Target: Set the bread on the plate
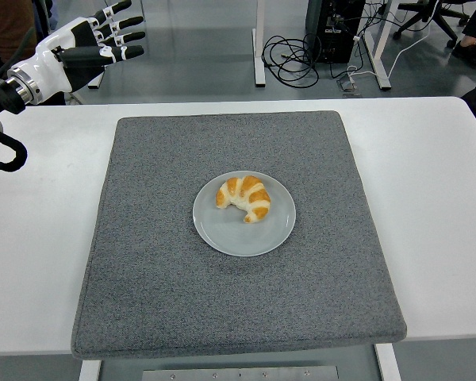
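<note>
The golden-brown, white-striped croissant (244,198) lies on the round pale grey plate (243,235), toward its far side, at the middle of the dark grey felt mat (166,278) that covers most of the white table (428,206). The robot's white-and-black left hand (87,49) is well apart from the bread, raised beyond the table's far left corner, its fingers (120,36) stretched out straight and slightly spread, grasping nothing. Its black arm is cut off by the left edge. Cables, table legs and a chair base crowd the floor beyond the far edge.
</note>
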### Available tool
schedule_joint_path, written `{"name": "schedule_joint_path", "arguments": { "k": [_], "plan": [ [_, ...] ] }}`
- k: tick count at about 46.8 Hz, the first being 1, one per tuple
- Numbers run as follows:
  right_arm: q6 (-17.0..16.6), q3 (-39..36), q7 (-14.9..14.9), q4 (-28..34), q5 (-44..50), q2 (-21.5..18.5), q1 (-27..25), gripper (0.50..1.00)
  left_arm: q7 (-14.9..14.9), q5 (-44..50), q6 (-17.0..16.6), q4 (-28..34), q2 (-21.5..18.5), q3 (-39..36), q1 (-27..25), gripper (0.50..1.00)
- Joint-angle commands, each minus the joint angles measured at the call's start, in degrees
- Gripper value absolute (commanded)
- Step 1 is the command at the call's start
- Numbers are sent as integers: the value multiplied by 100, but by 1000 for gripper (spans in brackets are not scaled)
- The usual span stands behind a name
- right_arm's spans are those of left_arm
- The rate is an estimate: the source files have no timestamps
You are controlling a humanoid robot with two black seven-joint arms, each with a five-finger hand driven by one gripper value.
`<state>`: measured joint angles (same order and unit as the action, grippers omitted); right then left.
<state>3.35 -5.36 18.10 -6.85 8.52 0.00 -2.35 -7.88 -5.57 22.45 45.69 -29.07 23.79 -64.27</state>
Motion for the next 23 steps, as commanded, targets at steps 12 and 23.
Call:
{"name": "schedule_joint_path", "arguments": {
  "k": [12,23],
  "plan": [
    [8,8,0,17,0,0,-2,1000,340,864,532,-7,104,125,564,945],
    [17,0,0,17,0,0,-2,1000,278,803,823,-78,332,837,1145,968]
  ]
}}
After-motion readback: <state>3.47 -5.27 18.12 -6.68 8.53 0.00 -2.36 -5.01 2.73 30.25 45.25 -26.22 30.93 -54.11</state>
